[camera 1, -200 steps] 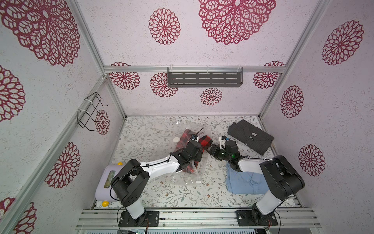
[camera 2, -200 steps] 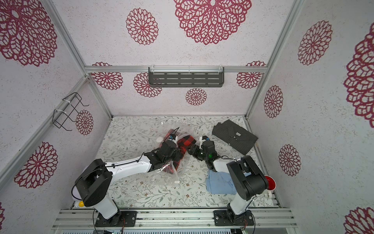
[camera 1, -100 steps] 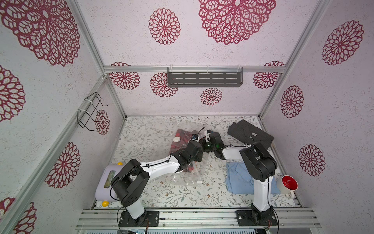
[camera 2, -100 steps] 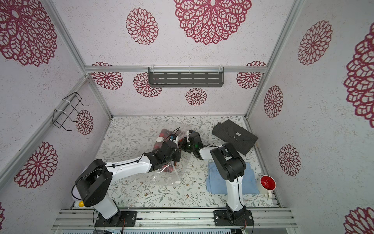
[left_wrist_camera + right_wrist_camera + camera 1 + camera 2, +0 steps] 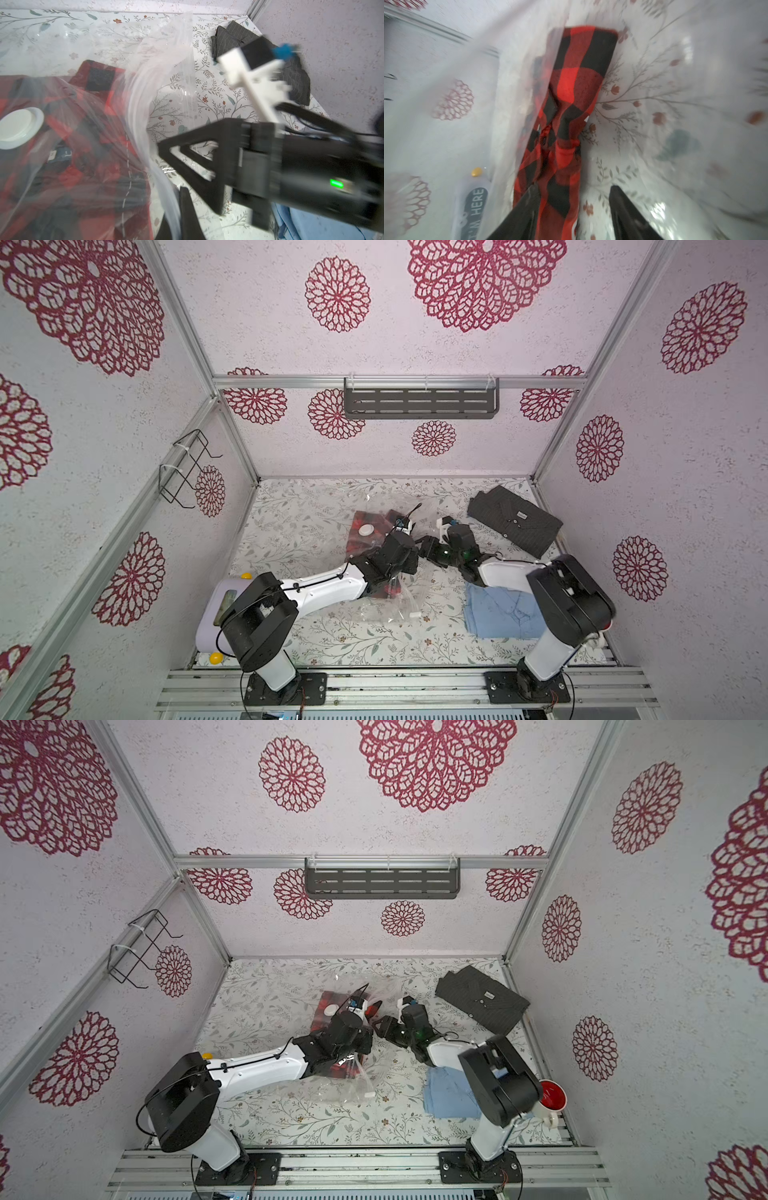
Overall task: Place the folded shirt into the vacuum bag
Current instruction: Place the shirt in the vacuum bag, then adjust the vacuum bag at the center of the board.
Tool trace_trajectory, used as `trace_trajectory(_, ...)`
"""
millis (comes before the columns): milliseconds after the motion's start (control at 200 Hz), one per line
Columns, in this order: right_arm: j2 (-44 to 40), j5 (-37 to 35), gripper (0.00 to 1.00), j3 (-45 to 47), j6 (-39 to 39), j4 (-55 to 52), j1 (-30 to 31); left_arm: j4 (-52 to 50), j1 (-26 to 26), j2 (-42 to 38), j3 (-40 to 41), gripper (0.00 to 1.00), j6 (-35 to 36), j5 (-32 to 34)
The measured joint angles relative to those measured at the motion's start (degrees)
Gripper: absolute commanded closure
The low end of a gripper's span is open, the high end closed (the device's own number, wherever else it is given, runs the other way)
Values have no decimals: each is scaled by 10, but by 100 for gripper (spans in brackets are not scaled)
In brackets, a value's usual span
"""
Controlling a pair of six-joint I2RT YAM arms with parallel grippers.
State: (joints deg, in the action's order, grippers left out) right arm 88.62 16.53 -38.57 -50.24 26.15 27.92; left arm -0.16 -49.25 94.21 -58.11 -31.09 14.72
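L tool clamped shut on vacuum bag edge. R tool jaws apart, by red-black plaid shirt in bag. Label on lavender box: "I'M HERE".

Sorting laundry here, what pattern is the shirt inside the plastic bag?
Red and black checks; the shirt in the bag shows best in the right wrist view.

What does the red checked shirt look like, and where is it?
The red checked shirt is soft cloth in big red and black squares, folded but rumpled in the middle. It lies inside the vacuum bag, under clear crinkly plastic, with the round white valve above it. The right gripper, jaws open, is at one end of it.
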Motion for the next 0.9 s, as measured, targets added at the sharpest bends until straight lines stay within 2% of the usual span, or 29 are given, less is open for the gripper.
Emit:
trace_trajectory(100, -101, -5, 32, 76, 5, -1, -32, 1, 0, 0, 0, 100, 0, 5)
trace_trajectory(195, -139, -14, 31, 120, 7, -7, -51, 2, 0, 0, 0, 100, 1, 7)
trace_trajectory(460, -94, 2, 29, 171, -15, 27, -19, 3, 0, 0, 0, 100, 7, 8)
trace_trajectory(605, -39, 7, 33, 167, -30, 69, 14, 3, 0, -2, 0, 100, 9, 10)
trace_trajectory(655, -20, 7, 39, 161, -38, 87, 25, 3, 0, -5, 1, 100, 10, 12)
trace_trajectory(710, 2, 9, 49, 152, -45, 106, 38, 3, 0, -10, 3, 100, 11, 15)
trace_trajectory(876, 43, 15, 97, 139, -61, 138, 59, 3, 0, -18, 5, 100, 19, 29)
trace_trajectory(901, 44, 14, 100, 136, -61, 137, 59, 3, 0, -18, 5, 100, 22, 31)
